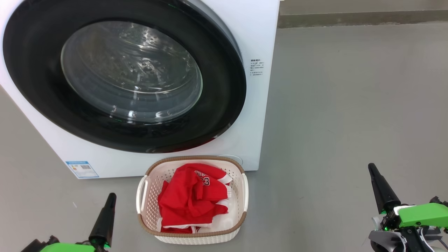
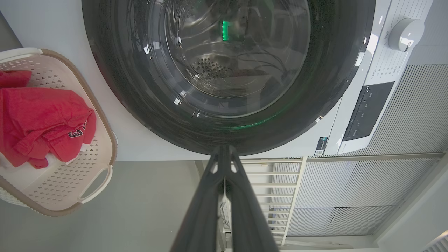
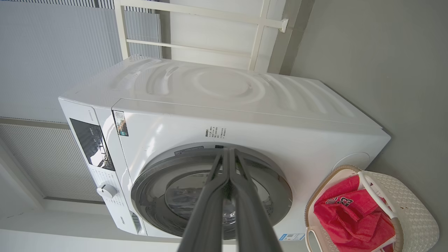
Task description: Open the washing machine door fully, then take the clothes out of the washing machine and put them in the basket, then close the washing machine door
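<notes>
In the head view the washing machine (image 1: 253, 133) is cut off at the top and at the left edge. Both arms are cut by the bottom edge, so little more than the dark fingers and some green housing is visible. Behind the glass window (image 1: 133, 70) of the washing machine door (image 1: 224, 105) the steel drum is seen only dimly through reflections, and I cannot tell whether anything lies inside it. The clothes (image 1: 190, 199) are crumpled, so their lower folds are hidden and the white number is readable only in part. The floor (image 1: 350, 105) is plain, grey and smooth. Behind the machine, the wrist views show a pale ribbed wall (image 2: 413, 115) and a white railing (image 3: 120, 31). The door is shut flat against the white front. The basket (image 1: 148, 210) stands on the floor just in front of the machine, below the door, and the red clothes lie inside it. The left gripper (image 1: 111, 197) is near the basket's left side but apart from it, and the right gripper (image 1: 371, 168) is well apart to the right. Both have their fingers pressed together with nothing between them, and they touch neither the door nor the basket.
</notes>
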Controlling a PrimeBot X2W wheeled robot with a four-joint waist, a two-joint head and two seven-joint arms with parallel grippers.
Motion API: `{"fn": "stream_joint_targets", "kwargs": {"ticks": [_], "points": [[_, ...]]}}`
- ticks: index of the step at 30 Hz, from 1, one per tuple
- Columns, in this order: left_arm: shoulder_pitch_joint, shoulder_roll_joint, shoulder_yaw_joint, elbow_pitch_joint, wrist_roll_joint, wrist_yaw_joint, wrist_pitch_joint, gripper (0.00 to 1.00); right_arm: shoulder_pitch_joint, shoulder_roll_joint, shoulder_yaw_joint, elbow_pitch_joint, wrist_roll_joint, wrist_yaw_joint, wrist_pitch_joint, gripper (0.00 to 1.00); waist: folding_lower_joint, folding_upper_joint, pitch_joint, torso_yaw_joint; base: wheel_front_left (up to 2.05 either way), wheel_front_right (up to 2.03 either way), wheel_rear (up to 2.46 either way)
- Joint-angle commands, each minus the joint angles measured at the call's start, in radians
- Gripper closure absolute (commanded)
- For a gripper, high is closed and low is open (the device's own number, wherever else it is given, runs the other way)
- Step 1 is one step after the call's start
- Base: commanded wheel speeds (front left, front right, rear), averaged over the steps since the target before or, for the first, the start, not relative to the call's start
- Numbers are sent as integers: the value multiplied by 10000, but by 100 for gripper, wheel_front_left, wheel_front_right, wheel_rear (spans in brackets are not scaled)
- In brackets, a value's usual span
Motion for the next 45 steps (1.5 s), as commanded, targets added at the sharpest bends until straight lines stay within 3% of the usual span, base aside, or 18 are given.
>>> {"fn": "stream_joint_targets", "kwargs": {"ticks": [1, 45], "points": [[-392, 108, 350, -277, -71, -69, 33, 100, -431, -84, 160, -287, 13, 6, 31, 100, 0, 0, 0, 0, 0, 0, 0], [-392, 108, 349, -277, -73, -69, 32, 100, -434, -62, 128, -285, -14, 6, 57, 100, 0, 0, 0, 0, 0, 0, 0]]}}
